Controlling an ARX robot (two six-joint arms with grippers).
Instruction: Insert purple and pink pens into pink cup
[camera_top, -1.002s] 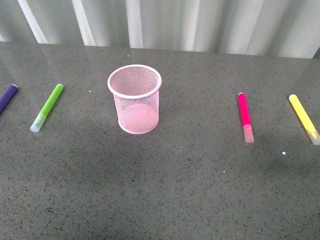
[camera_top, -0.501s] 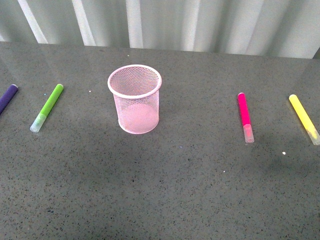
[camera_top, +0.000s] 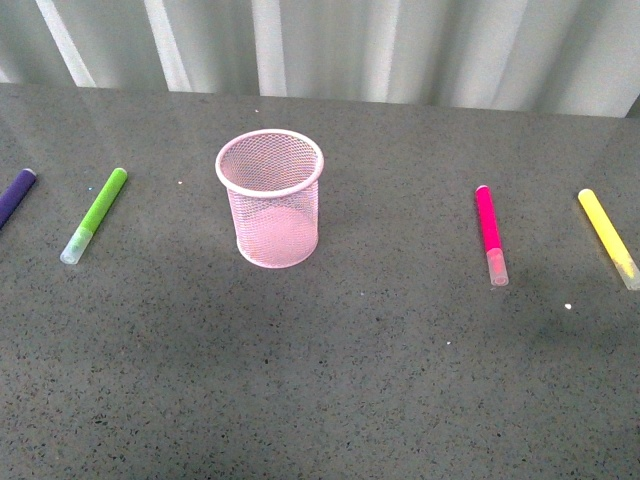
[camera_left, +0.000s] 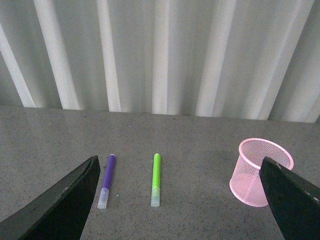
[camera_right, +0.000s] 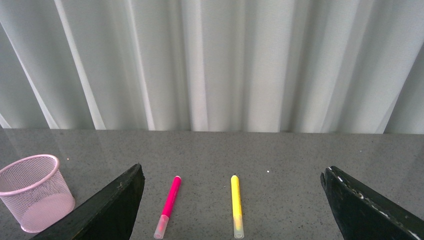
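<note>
Pink wire mesh: the pink cup (camera_top: 270, 200) stands upright and mouth-up on the grey speckled worktop (camera_top: 320, 390), slightly toward 11 o'clock from the middle of the front view, with no pen in it.
Purple pen: the purple pen (camera_top: 14, 196) lies flat at 9 o'clock of the cup and well apart from it, partly cut off by the edge of the front view.
Pink pen: the pink pen (camera_top: 489, 230) lies flat at 3 o'clock of the cup, well apart, with its pale cap toward 6 o'clock.
Others: a green marker (camera_top: 97, 212) lies between the purple pen and the cup. A yellow marker (camera_top: 606, 235) lies farther out at 3 o'clock, beyond the pink pen.
Left tool: the left tool (camera_left: 179, 166) is spread wide and empty above the worktop, facing the purple pen and the green marker.
Right tool: the right tool (camera_right: 232, 171) is also wide and empty, with the pink pen and the yellow marker ahead of it.
Layout: there is likely one wanted pen per side, so each arm serves its own and both can reach the central cup.
Progress: nothing has been inserted, so the task appears to be at its start.
Next: each pen probably needs pinching across its barrel and tipping upright over the rim.
Risk: a tool could take the neighbouring marker instead, and the light cup may tip if nudged.
</note>
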